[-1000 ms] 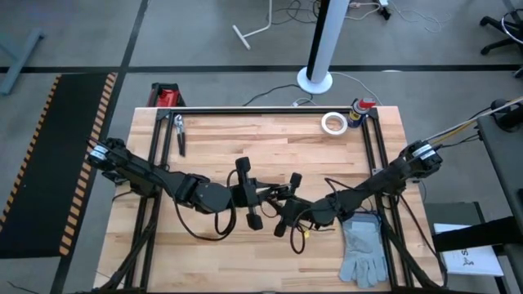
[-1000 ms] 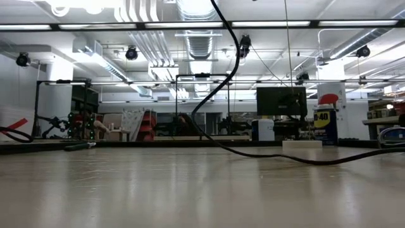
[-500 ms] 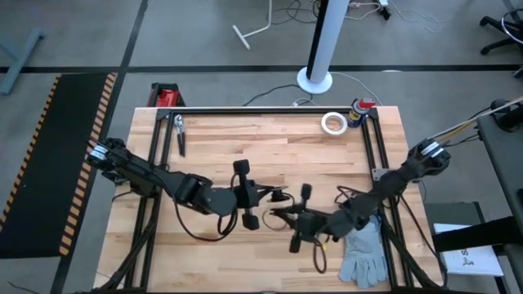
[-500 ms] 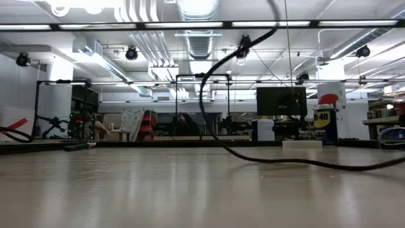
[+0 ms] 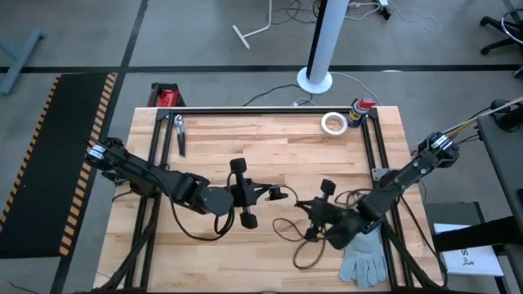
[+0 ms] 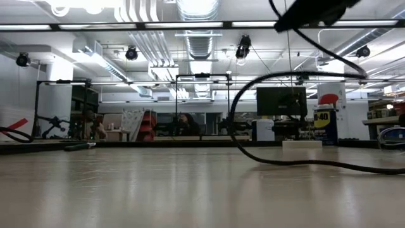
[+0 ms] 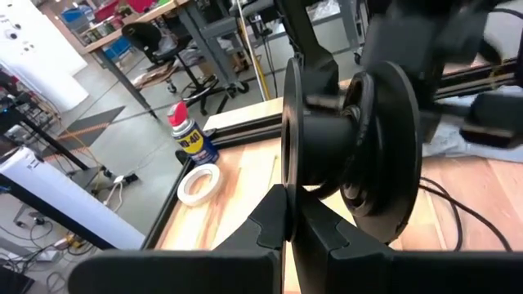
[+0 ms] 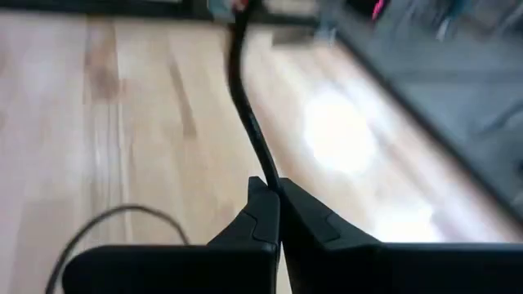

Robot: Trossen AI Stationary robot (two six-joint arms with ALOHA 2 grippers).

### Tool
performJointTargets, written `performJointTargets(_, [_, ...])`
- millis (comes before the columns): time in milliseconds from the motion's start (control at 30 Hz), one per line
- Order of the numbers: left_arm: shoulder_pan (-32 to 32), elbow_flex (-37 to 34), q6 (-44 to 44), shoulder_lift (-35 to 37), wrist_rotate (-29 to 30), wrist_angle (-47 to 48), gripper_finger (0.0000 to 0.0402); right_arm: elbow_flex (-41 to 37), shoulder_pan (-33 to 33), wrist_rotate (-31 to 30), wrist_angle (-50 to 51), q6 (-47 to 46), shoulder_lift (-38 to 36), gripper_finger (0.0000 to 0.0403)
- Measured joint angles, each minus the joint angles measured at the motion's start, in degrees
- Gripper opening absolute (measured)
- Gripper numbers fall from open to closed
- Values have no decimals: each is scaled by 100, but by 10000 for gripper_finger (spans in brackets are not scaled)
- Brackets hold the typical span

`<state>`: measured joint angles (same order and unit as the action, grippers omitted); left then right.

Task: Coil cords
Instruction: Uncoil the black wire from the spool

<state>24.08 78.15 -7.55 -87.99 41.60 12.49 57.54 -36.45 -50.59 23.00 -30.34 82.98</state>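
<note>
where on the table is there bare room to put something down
Bare wood runs between the dark pliers and the white tape roll, along the far rail. Crowded: the near middle, with the thin black cord looped beside the grey glove.

- Rows of ceiling strip lights (image 6: 190, 25) lit the room evenly and brightly.
- A white glare patch marked the pale wooden tabletop (image 8: 147, 122).
- The thin black cord (image 8: 249, 122) appeared motion-blurred and soft.

A thin black cord (image 5: 304, 245) loops over the pale striped wooden table (image 5: 270, 147), a grey glove (image 5: 365, 249) lies at its right near corner, and a white tape roll (image 5: 333, 123) and a blue-and-yellow red-capped spray can (image 5: 359, 110) sit far right.
</note>
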Motion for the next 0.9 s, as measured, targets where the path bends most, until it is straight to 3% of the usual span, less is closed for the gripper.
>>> performJointTargets(100, [-6,0,-27,0,3,-8,0,-9,108,837,-125,-144,187,1])
performJointTargets(300, [-13,0,-42,0,2,-9,0,-9,420,3316,-1350,256,547,31])
performJointTargets(600, [-13,0,-76,9,102,113,0,274,450,5375,-2056,423,427,124])
performJointTargets(733, [-12,0,-152,9,153,88,0,709,400,5349,-1001,311,171,152])
performJointTargets(800, [34,0,-335,11,168,-16,0,902,374,4886,-215,239,167,162])
performJointTargets(900, [165,0,-945,12,105,-278,0,1001,328,3685,914,105,153,174])
